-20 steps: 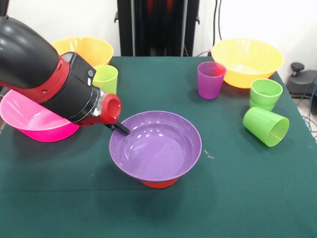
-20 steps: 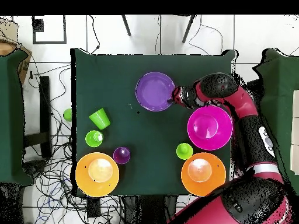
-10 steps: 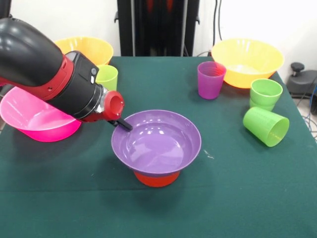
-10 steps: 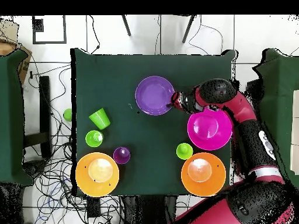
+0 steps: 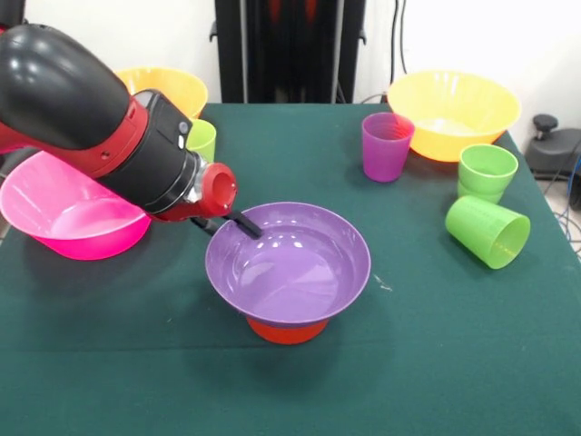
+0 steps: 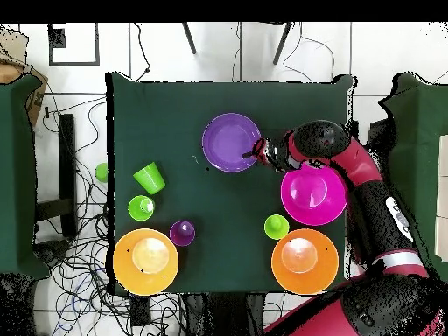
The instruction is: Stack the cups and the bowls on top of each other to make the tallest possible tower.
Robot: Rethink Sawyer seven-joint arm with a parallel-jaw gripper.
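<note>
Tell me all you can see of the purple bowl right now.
The purple bowl is glossy, smooth plastic, round with a wide flared rim, empty and upright. It sits on the small orange bowl, which shows only as a base below it, near the middle of the green table. The gripper reaches its rim on the pink bowl's side; a dark finger lies over the edge.

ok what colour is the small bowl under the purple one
Orange-red: the small bowl peeks out beneath the purple bowl, clearest in the front view.
</note>
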